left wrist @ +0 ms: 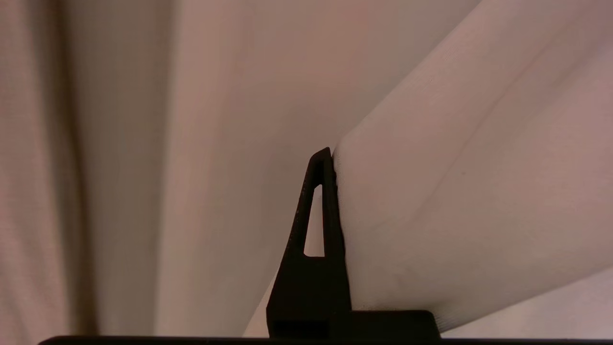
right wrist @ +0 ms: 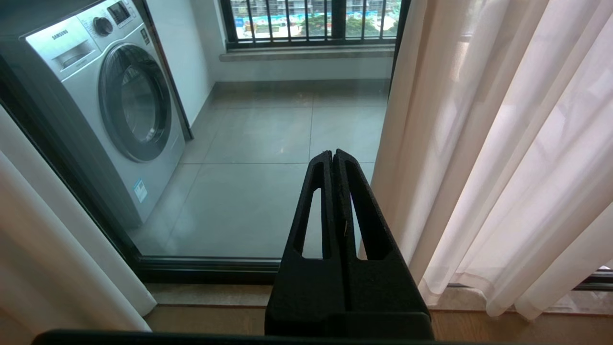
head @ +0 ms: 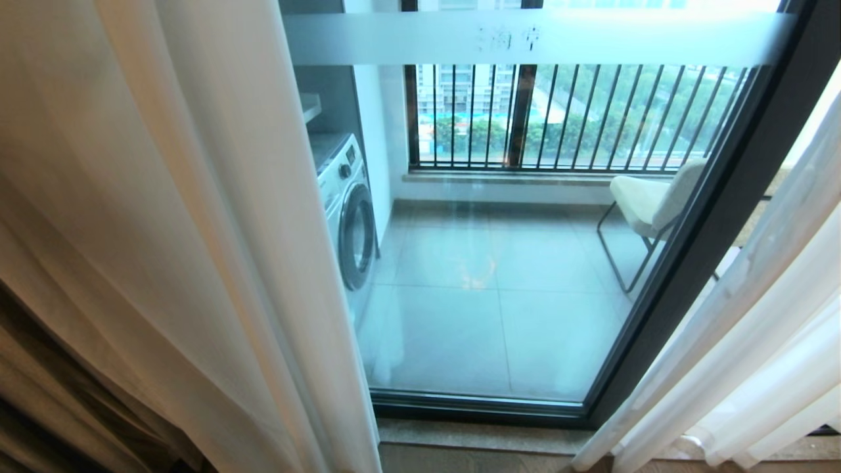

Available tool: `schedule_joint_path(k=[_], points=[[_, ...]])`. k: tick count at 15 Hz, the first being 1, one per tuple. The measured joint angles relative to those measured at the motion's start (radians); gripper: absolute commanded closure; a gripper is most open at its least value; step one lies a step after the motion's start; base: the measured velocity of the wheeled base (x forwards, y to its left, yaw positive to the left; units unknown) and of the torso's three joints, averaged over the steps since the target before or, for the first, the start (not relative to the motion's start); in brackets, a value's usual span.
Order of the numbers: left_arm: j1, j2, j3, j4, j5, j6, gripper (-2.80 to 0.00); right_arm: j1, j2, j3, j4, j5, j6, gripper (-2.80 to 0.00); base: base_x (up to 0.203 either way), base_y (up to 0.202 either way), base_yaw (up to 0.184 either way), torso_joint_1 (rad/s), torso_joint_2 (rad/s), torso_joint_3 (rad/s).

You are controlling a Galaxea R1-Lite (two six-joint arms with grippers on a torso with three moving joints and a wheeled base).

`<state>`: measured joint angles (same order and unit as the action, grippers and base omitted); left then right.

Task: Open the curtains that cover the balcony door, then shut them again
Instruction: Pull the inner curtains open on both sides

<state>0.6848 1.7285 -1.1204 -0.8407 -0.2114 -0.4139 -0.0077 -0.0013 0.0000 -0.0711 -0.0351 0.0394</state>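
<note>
The sheer white curtains hang parted: one panel (head: 164, 230) fills the left of the head view and the other (head: 769, 328) hangs at the right. Between them the glass balcony door (head: 499, 315) shows in its black frame (head: 723, 217). Neither arm appears in the head view. My left gripper (left wrist: 331, 152) is shut and pressed into the curtain (left wrist: 455, 191). A fold of fabric lies over one side of it, hiding one finger; whether fabric is pinched does not show. My right gripper (right wrist: 333, 153) is shut on nothing, low before the door, beside the right panel (right wrist: 479, 143).
Behind the glass stand a washing machine (head: 345, 210) at the left, a pale chair (head: 647, 200) at the right and a black bar railing (head: 578, 115) at the back. A darker beige drape (head: 39, 394) hangs at the far lower left. A stone sill (head: 460, 437) runs under the door.
</note>
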Motion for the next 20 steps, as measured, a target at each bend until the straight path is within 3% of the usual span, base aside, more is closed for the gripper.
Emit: schedule_joint_path(k=[6,12,20], points=[[0.168,0.122,-0.131,0.001,-0.063,-0.030,0.00,0.000,0.000,0.000,0.000,0.001,0.000,0.00,0.000,0.000,0.000,0.000,0.00,0.000],[0.292,0.272,-0.278,0.003,-0.073,-0.033,0.00,0.000,0.000,0.000,0.000,0.000,0.000,0.00,0.000,0.000,0.000,0.000,0.00,0.000],[0.372,0.410,-0.412,0.014,-0.076,-0.033,0.00,0.000,0.000,0.000,0.000,0.000,0.000,0.00,0.000,0.000,0.000,0.000,0.00,0.000]])
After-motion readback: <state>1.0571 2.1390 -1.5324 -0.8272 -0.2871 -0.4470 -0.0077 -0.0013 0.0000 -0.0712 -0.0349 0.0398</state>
